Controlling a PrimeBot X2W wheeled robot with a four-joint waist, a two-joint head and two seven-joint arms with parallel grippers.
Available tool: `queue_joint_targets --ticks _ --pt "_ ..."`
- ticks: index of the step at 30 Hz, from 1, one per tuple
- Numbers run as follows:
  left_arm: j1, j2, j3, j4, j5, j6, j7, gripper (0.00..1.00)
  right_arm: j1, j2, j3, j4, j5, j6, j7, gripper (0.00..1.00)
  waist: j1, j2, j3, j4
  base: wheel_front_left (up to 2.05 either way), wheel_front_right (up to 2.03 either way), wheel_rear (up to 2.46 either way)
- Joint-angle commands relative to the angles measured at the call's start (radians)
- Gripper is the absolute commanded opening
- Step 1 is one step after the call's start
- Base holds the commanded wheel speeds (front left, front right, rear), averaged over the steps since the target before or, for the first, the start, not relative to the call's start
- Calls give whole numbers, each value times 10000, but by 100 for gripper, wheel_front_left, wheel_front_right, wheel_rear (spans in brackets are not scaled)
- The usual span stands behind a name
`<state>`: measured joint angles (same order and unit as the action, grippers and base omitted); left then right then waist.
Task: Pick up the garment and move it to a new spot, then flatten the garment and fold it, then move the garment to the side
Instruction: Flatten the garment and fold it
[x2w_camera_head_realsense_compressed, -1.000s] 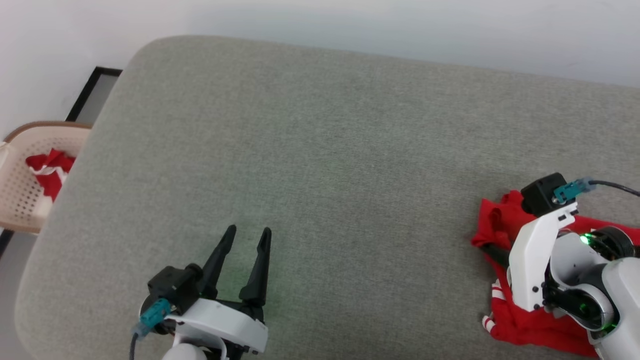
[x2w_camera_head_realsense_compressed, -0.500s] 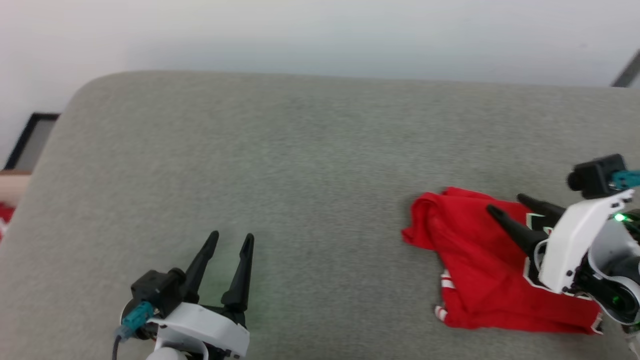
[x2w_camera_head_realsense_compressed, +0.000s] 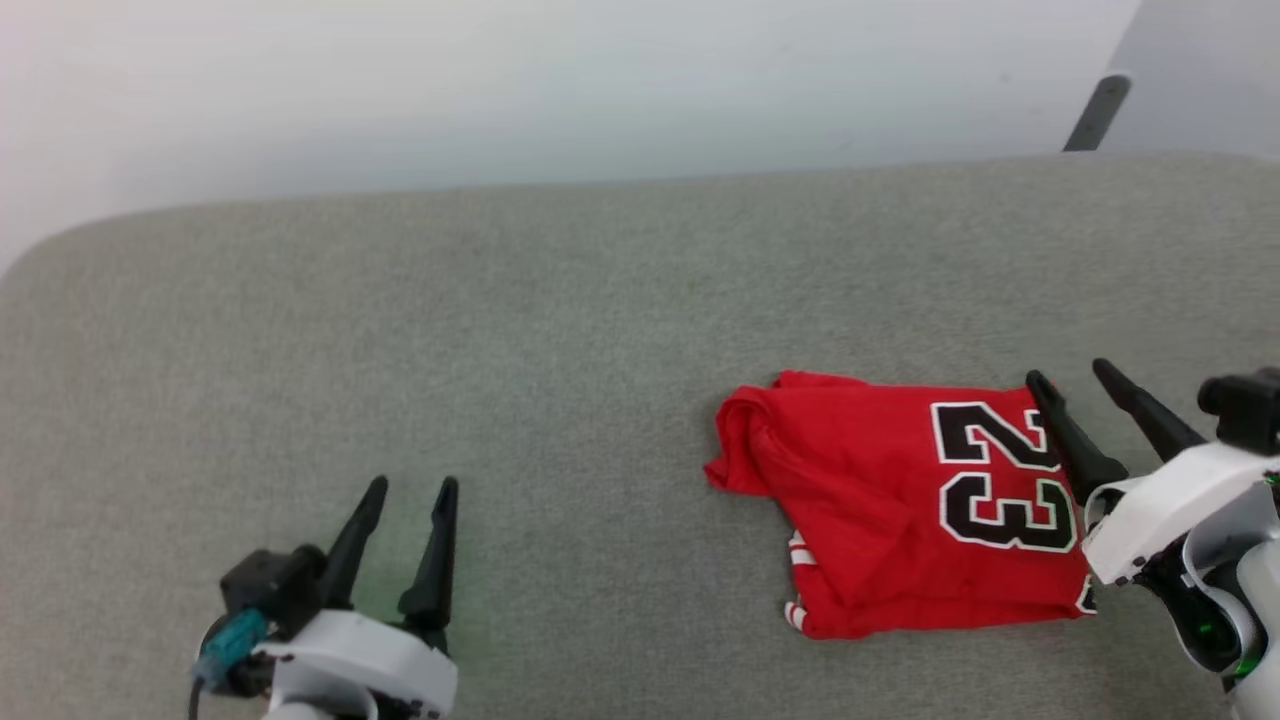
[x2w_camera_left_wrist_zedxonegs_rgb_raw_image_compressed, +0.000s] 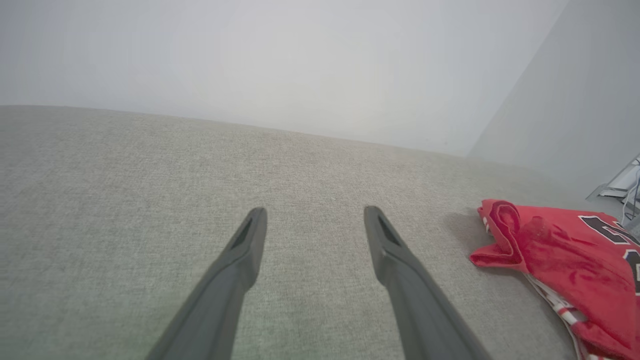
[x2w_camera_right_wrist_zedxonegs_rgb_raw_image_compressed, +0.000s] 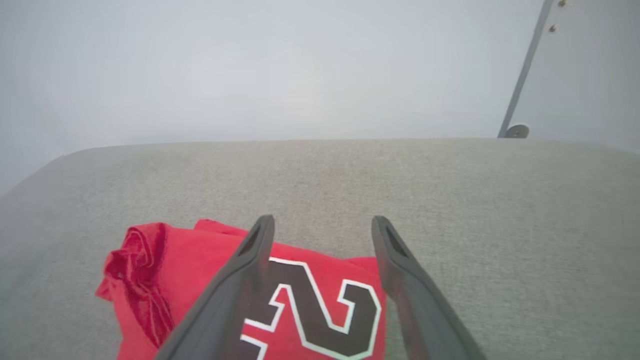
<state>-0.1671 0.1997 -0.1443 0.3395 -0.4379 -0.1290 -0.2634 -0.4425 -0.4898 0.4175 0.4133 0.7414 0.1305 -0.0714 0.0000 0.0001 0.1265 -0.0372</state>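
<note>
On the grey woven-fabric cushion (x2w_camera_head_realsense_compressed: 500, 330), before a slanted dark bar (x2w_camera_head_realsense_compressed: 1095, 112), lies the folded red jersey garment (x2w_camera_head_realsense_compressed: 880, 530), reading "23" (x2w_camera_head_realsense_compressed: 1000, 485). The right gripper (x2w_camera_head_realsense_compressed: 1068, 372), fingers wide and empty, is at its right edge; the left gripper (x2w_camera_head_realsense_compressed: 413, 484), equally wide, is well apart.

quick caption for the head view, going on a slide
Folded red garment lies on the grey padded surface, open right gripper at its right edge, open left gripper well apart.

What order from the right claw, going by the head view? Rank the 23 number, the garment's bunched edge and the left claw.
1. The 23 number, beside the right claw.
2. The garment's bunched edge, farther left.
3. The left claw, far left.
</note>
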Motion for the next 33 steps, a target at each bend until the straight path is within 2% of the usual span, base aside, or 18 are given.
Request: queue_joint_targets --ticks 1,5,11,18,33 --pt "210 49 99 -17 122 -19 -6 100 -54 54 24 112 -78 3 -313 100 0 -1 -280 -193 0 0 0" --pt "591 -41 550 -280 577 -17 -4 100 110 226 6 557 -351 3 -1342 100 0 -1 -586 -310 0 0 0" --pt "1413 -135 1202 -869 1175 -19 -4 100 474 478 -232 723 -696 3 -1865 100 0 -1 -1051 -376 0 0 0" --pt "2340 -281 1695 -1745 1605 -18 -4 100 1446 527 -960 239 -1005 1 -1938 100 0 -1 -1298 -228 0 0 0" --pt "3827 -654 1950 -3065 1758 -18 -6 100 3850 678 -2862 -1748 -1682 3 -1675 100 0 -1 -1309 190 0 0 0"
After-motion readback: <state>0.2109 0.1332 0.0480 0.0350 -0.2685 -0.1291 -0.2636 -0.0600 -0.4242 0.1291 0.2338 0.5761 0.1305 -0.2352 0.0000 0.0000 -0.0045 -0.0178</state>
